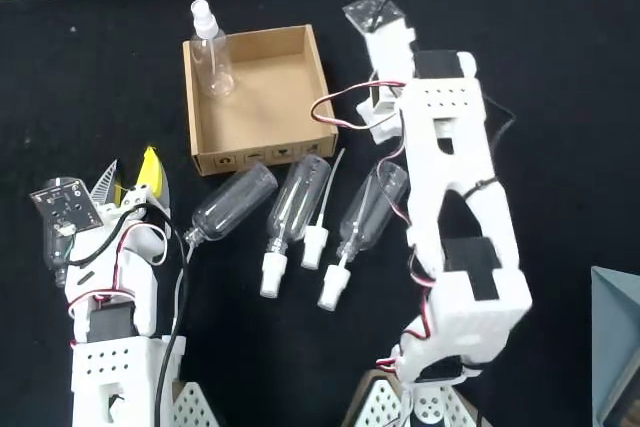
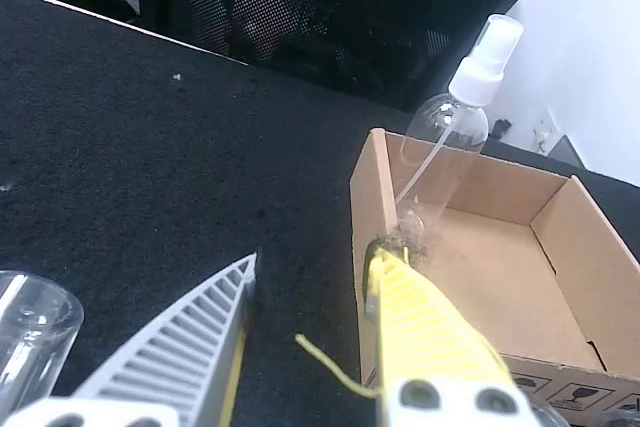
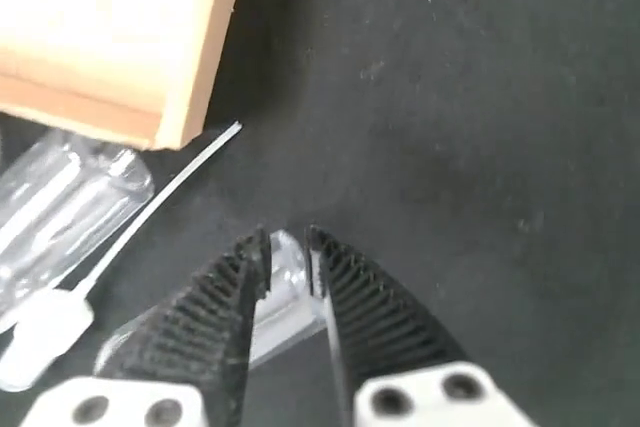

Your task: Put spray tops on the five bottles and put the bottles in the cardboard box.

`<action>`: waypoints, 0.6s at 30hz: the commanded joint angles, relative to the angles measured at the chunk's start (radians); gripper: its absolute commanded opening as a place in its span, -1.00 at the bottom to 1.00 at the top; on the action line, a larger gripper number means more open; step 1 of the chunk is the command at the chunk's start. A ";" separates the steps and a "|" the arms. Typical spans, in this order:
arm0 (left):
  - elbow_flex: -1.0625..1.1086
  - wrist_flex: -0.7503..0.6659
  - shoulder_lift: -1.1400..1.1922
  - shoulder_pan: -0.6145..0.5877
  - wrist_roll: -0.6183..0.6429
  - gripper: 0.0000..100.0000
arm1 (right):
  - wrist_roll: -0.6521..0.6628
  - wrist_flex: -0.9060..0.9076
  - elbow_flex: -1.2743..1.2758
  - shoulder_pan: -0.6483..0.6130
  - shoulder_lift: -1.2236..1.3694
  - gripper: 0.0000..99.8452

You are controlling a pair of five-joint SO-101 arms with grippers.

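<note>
The right hand (image 3: pixel 287 239) sits directly over the base end of the rightmost bottle (image 1: pixel 372 202), which lies on the black counter (image 1: pixel 580 67) just off the near right corner of the cardboard box (image 1: pixel 265 152). The hand is not clenched on it. The bottle is clear plastic with a white spray top (image 1: pixel 333 289) fitted. The left hand (image 2: pixel 314 262) is released and empty.

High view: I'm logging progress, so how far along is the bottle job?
Done: one topped bottle stands in the cardboard box. In hand: the right gripper is at the base of a lying bottle. Left: boxing it and three more bottles; one spray top lies loose.
</note>
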 commanded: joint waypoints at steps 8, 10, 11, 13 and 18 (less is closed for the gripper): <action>0.024 0.003 -0.012 -0.013 -0.011 -0.65 | 0.160 -0.091 -0.012 -0.025 0.134 -0.97; 0.024 0.003 -0.012 -0.013 -0.011 -0.65 | 0.184 -0.084 -0.010 -0.018 0.150 -0.98; 0.024 0.003 -0.012 -0.013 -0.011 -0.65 | 0.193 -0.083 -0.007 -0.017 0.156 -0.98; 0.024 0.003 -0.012 -0.013 -0.011 -0.65 | 0.203 -0.071 -0.004 -0.014 0.162 -0.98; 0.024 0.003 -0.012 -0.013 -0.011 -0.65 | 0.238 0.005 -0.007 0.003 0.157 -0.98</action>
